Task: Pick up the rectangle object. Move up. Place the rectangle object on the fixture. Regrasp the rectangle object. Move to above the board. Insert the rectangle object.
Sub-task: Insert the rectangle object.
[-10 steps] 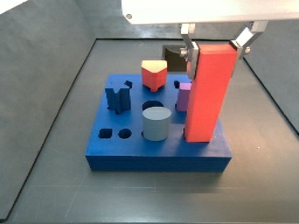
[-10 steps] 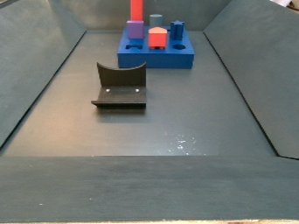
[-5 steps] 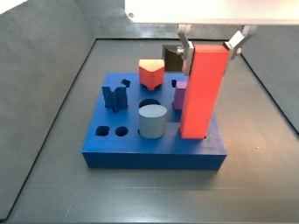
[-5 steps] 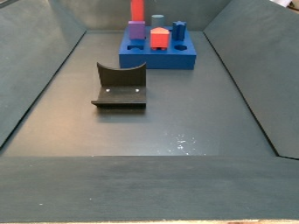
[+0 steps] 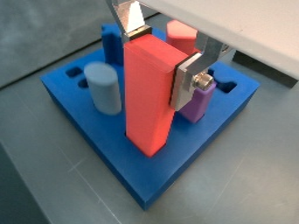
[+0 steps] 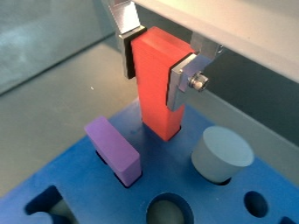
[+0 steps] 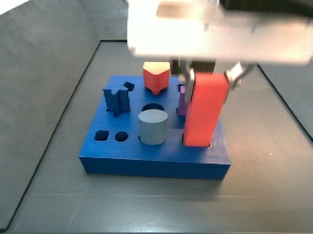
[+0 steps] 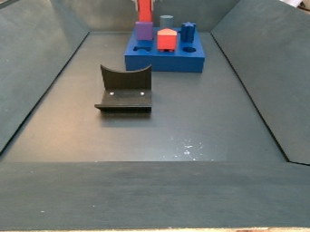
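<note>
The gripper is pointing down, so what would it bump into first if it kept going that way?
Probably the board. The gripper is shut on the rectangle object, which stands upright with its lower end already in the board's hole, so the bar would press in first.

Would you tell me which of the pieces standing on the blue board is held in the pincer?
The tall red-orange rectangle object; the pincer clamps its upper part, while the others stand free.
</note>
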You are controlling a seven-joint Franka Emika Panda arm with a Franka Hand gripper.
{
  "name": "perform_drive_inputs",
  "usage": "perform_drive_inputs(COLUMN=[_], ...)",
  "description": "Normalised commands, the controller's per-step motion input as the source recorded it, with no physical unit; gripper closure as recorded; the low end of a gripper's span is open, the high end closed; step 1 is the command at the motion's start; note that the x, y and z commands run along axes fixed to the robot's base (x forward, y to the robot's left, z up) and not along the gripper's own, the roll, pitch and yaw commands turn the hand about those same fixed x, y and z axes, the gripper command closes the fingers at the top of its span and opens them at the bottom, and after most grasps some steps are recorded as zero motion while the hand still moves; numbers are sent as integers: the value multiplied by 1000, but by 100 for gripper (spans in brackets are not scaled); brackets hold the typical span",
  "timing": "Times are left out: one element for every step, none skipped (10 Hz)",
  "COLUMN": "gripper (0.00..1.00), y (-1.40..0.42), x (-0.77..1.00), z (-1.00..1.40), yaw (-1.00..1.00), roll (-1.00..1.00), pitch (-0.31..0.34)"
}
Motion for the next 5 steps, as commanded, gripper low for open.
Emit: perform_drive_inputs(gripper=[100,100,100,100,100], y=[-203,-94,0,0,0], x=[83,0,-11,-40,0], z=[-529,-397,-134,0,0], yaw=[0,0,0,-11,0], roll=[261,194,74,0,0], pitch=[94,0,-116,-64,0])
